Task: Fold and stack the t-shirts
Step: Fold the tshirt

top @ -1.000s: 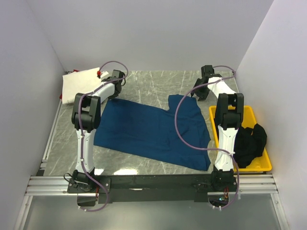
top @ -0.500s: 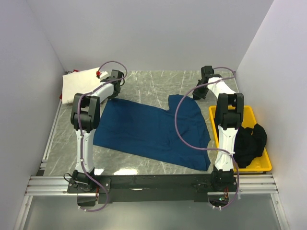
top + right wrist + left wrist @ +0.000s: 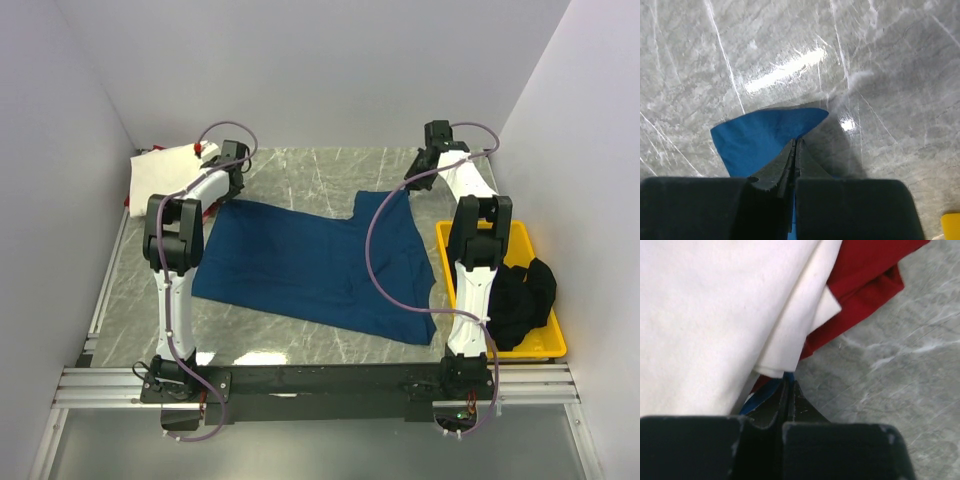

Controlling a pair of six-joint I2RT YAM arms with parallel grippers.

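Two dark blue t-shirt (image 3: 310, 265) corners are pinched by left claw (image 3: 788, 383) and right claw (image 3: 795, 146)

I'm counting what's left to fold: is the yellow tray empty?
No, a black shirt lies bunched in the yellow tray.

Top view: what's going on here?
Both arms grip the dark blue cotton t-shirt, spread on the grey marble table. The left gripper pinches its far left corner, beside the folded cream t-shirt lying on a red t-shirt; the right gripper pinches the far right corner. A black t-shirt lies in the yellow plastic tray.
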